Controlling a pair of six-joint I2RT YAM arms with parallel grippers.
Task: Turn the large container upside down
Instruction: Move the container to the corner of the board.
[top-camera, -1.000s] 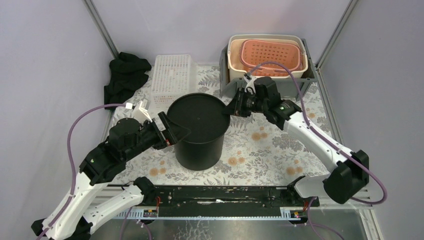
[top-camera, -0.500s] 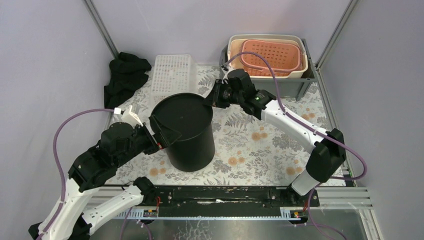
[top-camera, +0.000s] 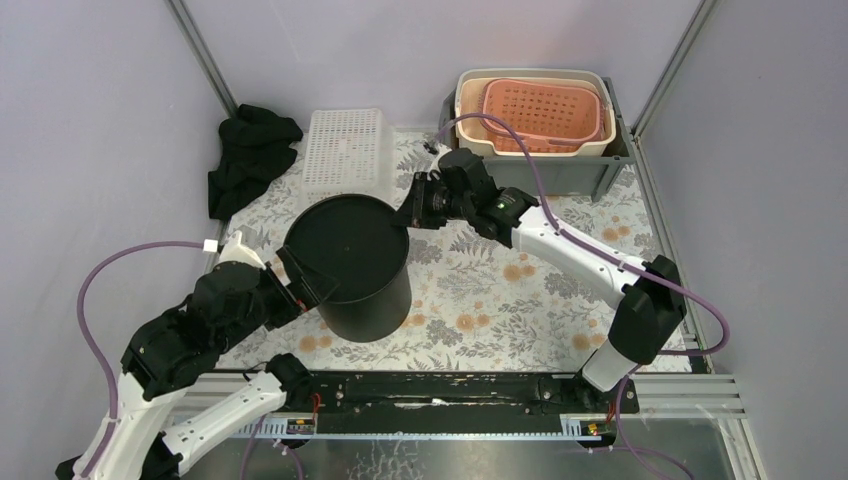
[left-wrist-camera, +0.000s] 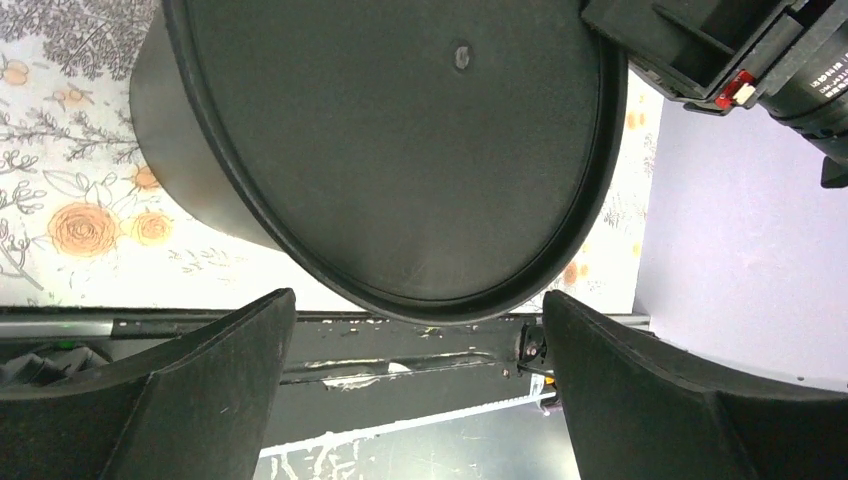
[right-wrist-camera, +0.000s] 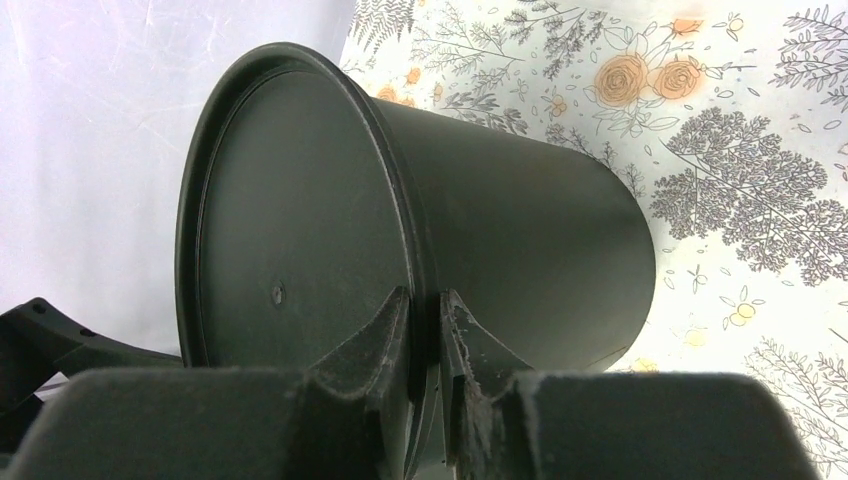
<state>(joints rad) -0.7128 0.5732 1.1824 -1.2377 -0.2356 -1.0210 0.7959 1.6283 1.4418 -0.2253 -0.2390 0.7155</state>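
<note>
The large black container (top-camera: 352, 285) stands on the floral mat with its closed flat face up. My right gripper (top-camera: 405, 214) is shut on the raised rim of that face at its far right edge; in the right wrist view the fingers (right-wrist-camera: 395, 325) pinch the rim of the container (right-wrist-camera: 520, 225). My left gripper (top-camera: 303, 286) is open at the container's near left side. In the left wrist view the container's flat face (left-wrist-camera: 400, 150) fills the frame, and its rim lies just ahead of the wide-open left gripper (left-wrist-camera: 419, 300).
A white perforated basket (top-camera: 347, 150) lies upside down behind the container. A black cloth (top-camera: 250, 150) lies at the back left. A grey bin (top-camera: 590, 175) at the back right holds a beige tub and an orange basket (top-camera: 545, 108). The black base rail (top-camera: 430, 390) runs along the near edge.
The container has shifted left and stayed upright, its top carried left by the right gripper. The left arm has drawn back to the left with it, jaws still open.
</note>
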